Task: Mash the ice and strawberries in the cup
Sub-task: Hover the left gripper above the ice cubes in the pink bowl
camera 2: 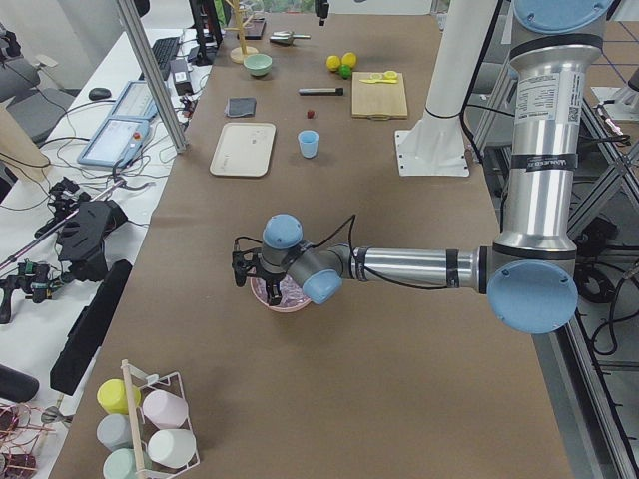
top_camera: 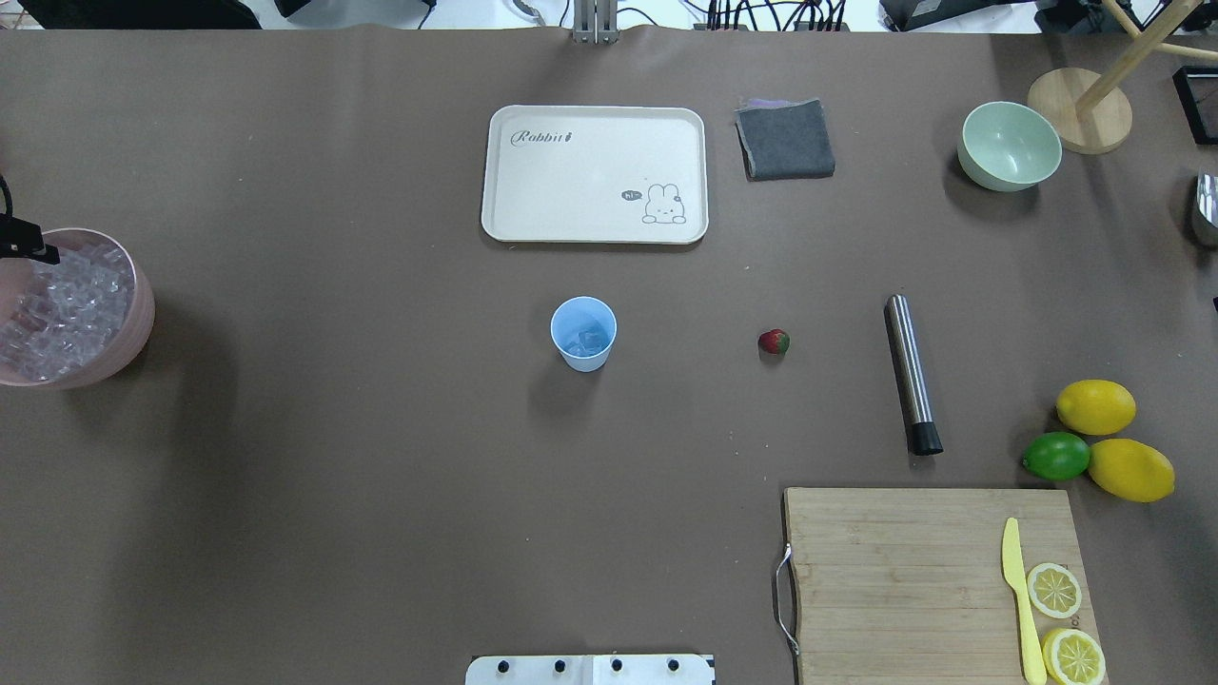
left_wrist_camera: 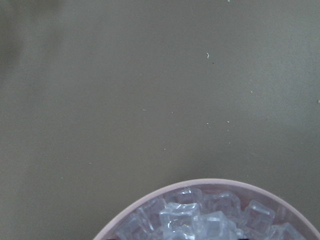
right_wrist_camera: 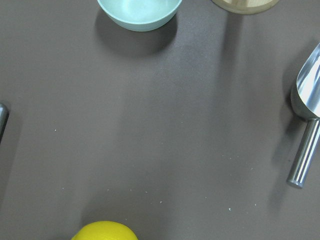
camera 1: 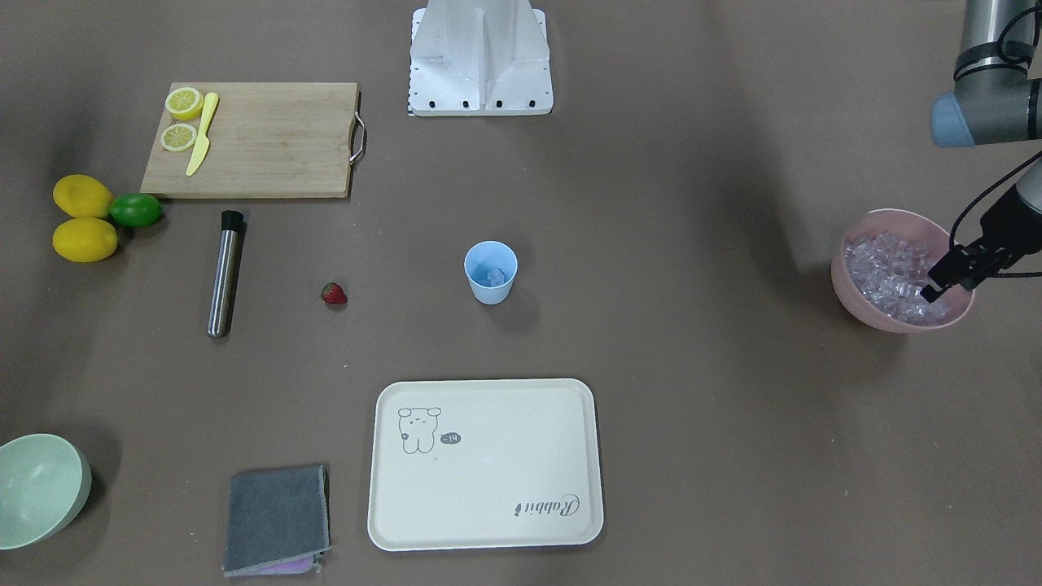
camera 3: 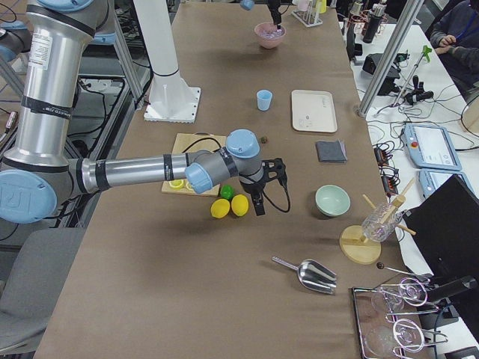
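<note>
The light-blue cup (camera 1: 489,293) (top_camera: 582,360) stands upright mid-table with a little ice (camera 1: 493,277) in its bottom. A red strawberry (camera 1: 334,294) (top_camera: 774,342) lies on the table between the cup and a steel muddler (camera 1: 225,273). A pink bowl (camera 1: 855,305) (top_camera: 138,328) at the table's left end is heaped with ice cubes (camera 1: 883,273) (left_wrist_camera: 200,220). My left gripper (camera 1: 933,290) (top_camera: 44,253) (camera 2: 249,282) reaches down to that ice, fingers apart. My right gripper (camera 3: 258,206) hangs above the lemons; it is wide open.
A cutting board (camera 1: 269,146) carries lemon halves and a yellow knife. Two lemons (camera 1: 83,218) and a lime (camera 1: 136,210) lie beside it. A cream tray (camera 1: 488,480), grey cloth (camera 1: 277,513) and pale green bowl (camera 1: 37,488) sit along the far side. A metal scoop (right_wrist_camera: 306,100) lies beyond.
</note>
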### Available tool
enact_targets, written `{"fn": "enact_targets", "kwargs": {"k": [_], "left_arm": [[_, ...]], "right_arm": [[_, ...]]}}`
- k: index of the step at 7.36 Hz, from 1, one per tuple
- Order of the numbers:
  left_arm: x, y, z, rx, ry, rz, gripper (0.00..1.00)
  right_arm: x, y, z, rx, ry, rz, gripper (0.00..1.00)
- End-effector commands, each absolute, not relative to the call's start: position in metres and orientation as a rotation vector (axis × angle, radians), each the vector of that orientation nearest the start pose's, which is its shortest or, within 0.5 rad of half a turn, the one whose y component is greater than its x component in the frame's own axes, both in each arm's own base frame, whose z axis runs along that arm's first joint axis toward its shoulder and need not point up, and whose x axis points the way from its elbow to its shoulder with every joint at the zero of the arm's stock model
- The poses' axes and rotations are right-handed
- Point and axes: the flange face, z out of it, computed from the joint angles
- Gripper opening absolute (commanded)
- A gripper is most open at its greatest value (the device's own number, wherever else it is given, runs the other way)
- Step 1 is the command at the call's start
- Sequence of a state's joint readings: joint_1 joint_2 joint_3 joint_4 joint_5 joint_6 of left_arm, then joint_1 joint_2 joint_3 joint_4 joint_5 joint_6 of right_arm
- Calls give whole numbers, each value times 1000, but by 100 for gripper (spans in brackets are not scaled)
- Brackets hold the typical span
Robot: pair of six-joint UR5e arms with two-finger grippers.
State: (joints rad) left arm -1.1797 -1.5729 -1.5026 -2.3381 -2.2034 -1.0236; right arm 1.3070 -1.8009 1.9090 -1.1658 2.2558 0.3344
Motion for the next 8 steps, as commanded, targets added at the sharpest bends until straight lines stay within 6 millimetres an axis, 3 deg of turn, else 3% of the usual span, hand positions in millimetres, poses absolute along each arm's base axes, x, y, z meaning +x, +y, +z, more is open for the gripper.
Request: {"fn": "enact_targets", "kwargs": {"k": [1, 3, 8], "left_arm": [[129, -509, 613, 117, 902, -368, 83], [132, -512, 623, 130, 906, -354, 82], [141, -513, 618, 128, 914, -343, 82]], "right_arm": [[-41, -422, 553, 273, -784, -109, 100], [-41, -422, 553, 273, -783, -110, 100], [-40, -422, 553, 273, -783, -108, 100]]}}
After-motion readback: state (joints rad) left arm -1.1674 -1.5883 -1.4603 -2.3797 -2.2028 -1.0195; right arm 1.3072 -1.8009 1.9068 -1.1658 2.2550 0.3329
